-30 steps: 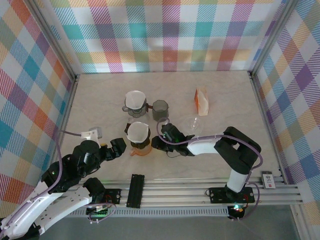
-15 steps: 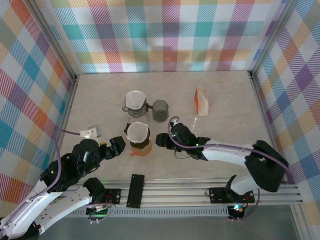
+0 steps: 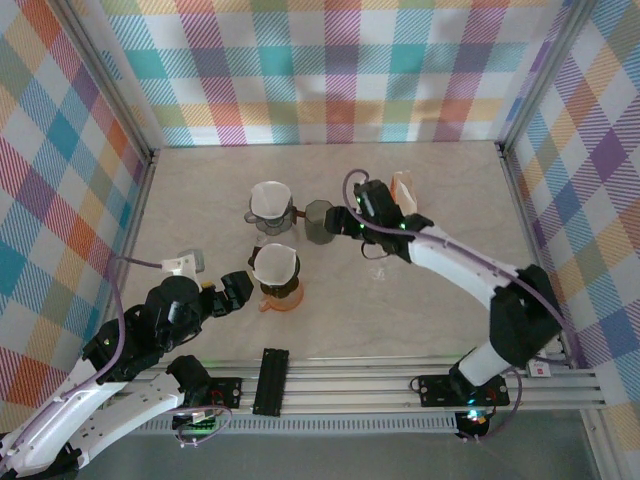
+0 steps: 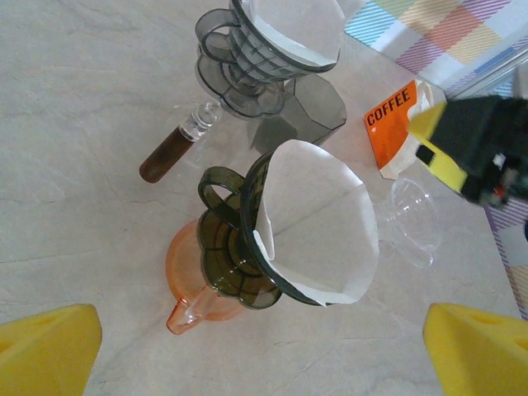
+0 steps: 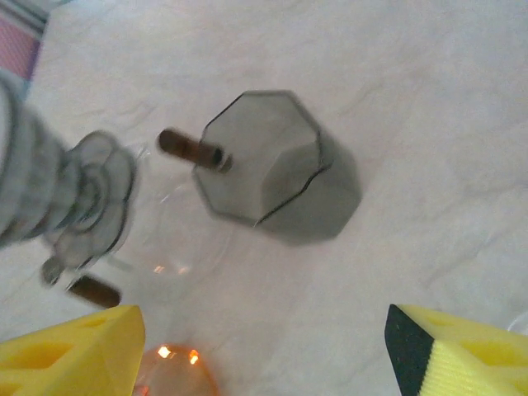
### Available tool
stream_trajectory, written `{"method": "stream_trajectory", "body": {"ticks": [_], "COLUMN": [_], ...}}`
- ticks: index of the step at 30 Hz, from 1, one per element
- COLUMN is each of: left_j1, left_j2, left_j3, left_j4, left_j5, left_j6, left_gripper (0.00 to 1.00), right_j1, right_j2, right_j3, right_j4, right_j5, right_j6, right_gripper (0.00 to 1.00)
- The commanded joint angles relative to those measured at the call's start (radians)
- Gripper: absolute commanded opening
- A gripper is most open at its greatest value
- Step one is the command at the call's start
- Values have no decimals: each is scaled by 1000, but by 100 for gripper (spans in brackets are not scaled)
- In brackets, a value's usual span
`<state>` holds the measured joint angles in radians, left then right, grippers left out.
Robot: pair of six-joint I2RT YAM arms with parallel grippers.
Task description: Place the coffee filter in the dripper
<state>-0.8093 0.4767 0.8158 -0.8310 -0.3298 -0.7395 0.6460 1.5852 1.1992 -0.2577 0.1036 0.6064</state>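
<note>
A white coffee filter [image 4: 318,219] sits open inside the dark dripper [image 4: 235,256], which stands on an orange carafe [image 4: 186,276]. From above, this dripper [image 3: 275,266] is at the front middle of the table. My left gripper [image 4: 264,355] hovers open just left of it, its yellow fingers [image 4: 49,351] wide apart and empty. My right gripper [image 3: 350,225] is open and empty beside the grey cup [image 3: 320,220], well behind the dripper. The right wrist view looks down on that cup [image 5: 272,165].
A second dripper [image 3: 270,202] with its own filter stands behind the first, left of the grey cup. An orange coffee bag [image 3: 403,197] stands at the back right. A clear glass funnel [image 4: 412,219] lies right of the front dripper. Checked walls enclose the table.
My right gripper has opened and pulled back and away from the front dripper to the grey cup. The filter stays in the dripper. The left arm has barely moved.
</note>
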Motion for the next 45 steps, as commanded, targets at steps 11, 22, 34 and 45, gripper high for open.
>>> {"method": "stream_trajectory", "body": {"ticks": [11,22,34,45], "left_j1": [-3,-3,-4,-3], "left_j2": [17,12,2,2], "left_j3": [-13,-18,-15,-22], "left_j4": [67,66,60,75], "left_j5": [23,14,8,20], "left_j6": [31,26,25,19], "left_gripper": [100,100,100,100], "right_j1": [-43,-54,-38,26], "right_j2": [444,539,442,206], "right_j3": [506,591,474,246], "right_j4": [-330,-411,-407,-373], "right_j5": [44,44,12,45], "right_j6": [-115,-113,-160,-176], "right_gripper": [79,47,22,17]}}
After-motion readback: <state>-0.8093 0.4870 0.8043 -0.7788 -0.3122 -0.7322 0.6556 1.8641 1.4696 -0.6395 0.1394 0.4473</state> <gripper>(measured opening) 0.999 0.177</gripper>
